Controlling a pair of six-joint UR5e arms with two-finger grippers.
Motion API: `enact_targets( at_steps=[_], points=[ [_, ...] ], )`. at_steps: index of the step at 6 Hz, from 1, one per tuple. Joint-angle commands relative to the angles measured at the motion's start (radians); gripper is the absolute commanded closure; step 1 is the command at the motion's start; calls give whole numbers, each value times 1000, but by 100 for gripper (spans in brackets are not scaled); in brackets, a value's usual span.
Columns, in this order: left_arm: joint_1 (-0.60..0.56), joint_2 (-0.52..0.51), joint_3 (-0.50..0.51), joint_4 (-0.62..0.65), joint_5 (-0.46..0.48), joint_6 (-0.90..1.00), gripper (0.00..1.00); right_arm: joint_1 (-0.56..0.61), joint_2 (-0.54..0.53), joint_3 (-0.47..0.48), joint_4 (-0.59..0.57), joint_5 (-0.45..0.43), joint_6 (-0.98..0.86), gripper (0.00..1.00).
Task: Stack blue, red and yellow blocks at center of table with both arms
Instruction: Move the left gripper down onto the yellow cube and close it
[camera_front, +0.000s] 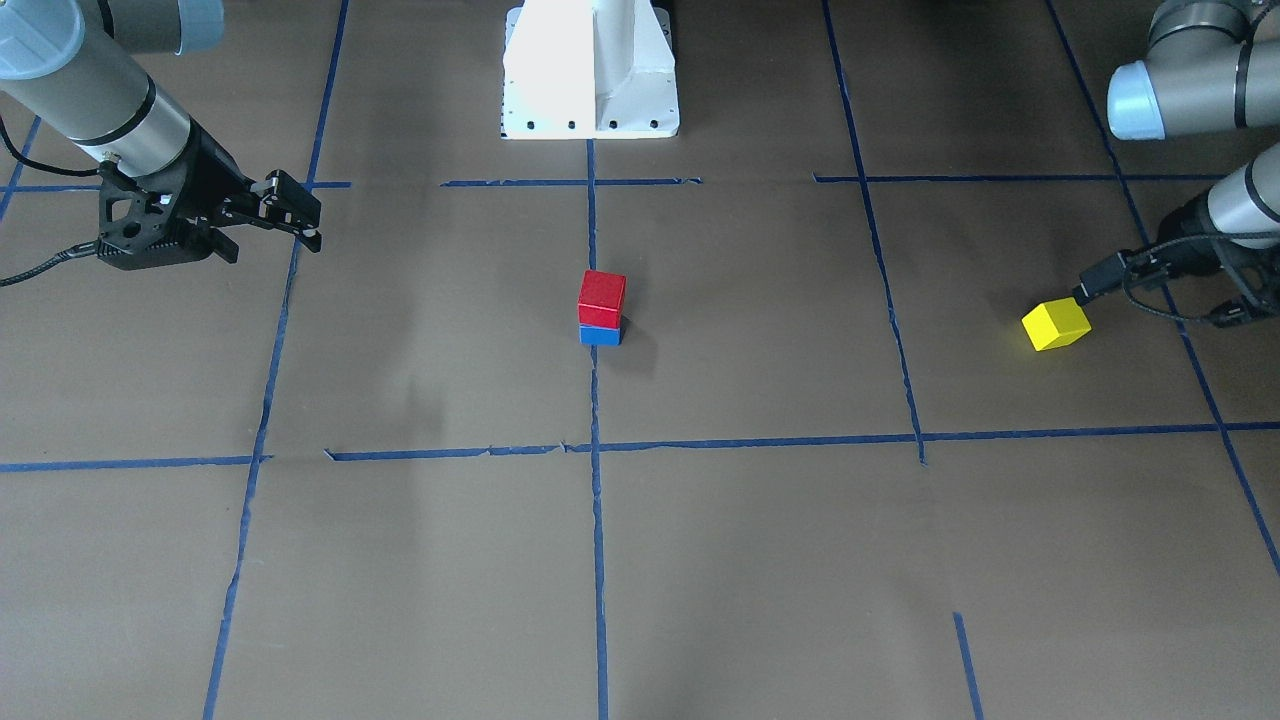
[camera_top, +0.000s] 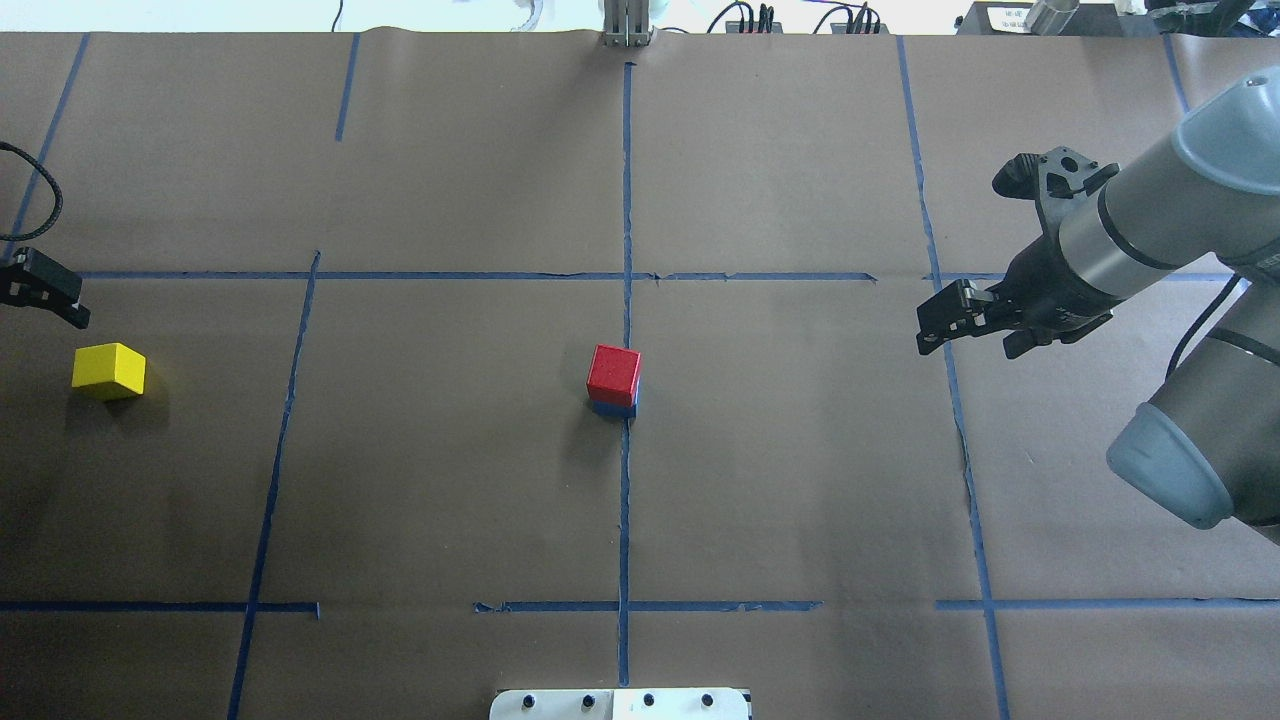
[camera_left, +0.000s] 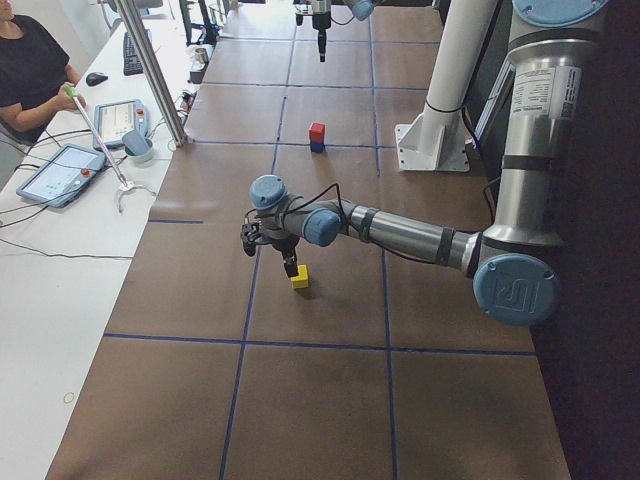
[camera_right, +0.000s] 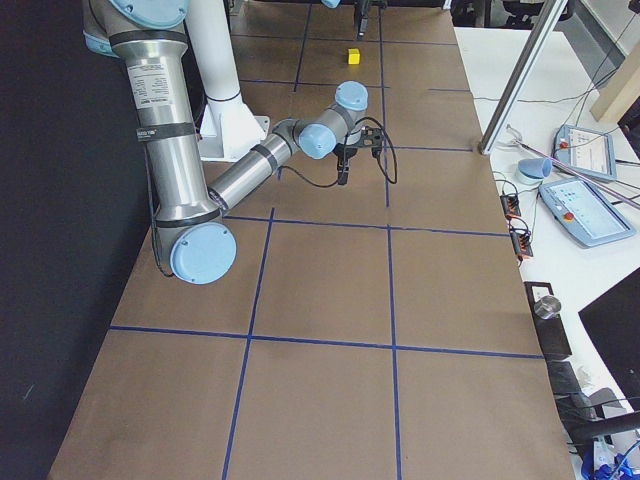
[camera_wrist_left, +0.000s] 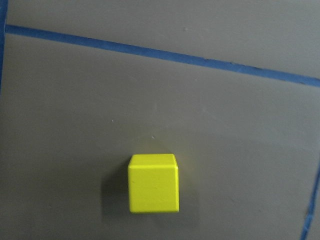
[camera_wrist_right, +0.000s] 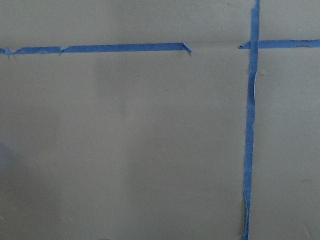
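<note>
At table (camera_top: 450, 480) centre, on the long middle blue tape line (camera_top: 625, 200): red block (camera_front: 601, 297) stacked squarely on blue block (camera_front: 599, 335), touching, upright, well apart from both grippers. Far over at the left end in the overhead view, well apart from the stack: yellow block (camera_top: 109, 370), alone on the brown paper, flat on one face, turned slightly against the tape grid. Close above it and a bit to the far side: left gripper (camera_left: 291, 266), pointing down. Not touching. Jaws open; only a black sliver at the overhead edge, no fingers in the left wrist view, just the yellow block below centre with a tape line farther off. Over on the right side in the overhead view: right gripper (camera_front: 270, 245), raised off the table, pointing almost straight down, jaws spread apart with nothing between. In the right wrist view only bare paper and two tape lines meeting near the upper right. On the robot's side of the table: white base mount (camera_front: 590, 70). In the exterior left view, off the table at a side desk: seated operator (camera_left: 30, 65) with tablets (camera_left: 60, 172).
</note>
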Motion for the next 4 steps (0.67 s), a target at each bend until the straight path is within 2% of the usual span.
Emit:
enact_targets(
  at_steps=[1, 3, 4],
  points=[
    [10, -17, 85, -120, -2, -84, 0, -1, 3, 1, 0, 0, 1, 0],
    [111, -25, 99, -121, 11, -84, 0, -1, 3, 1, 0, 0, 1, 0],
    [111, -23, 101, -120, 16, -81, 0, -1, 3, 2, 0, 1, 1, 0]
  ],
)
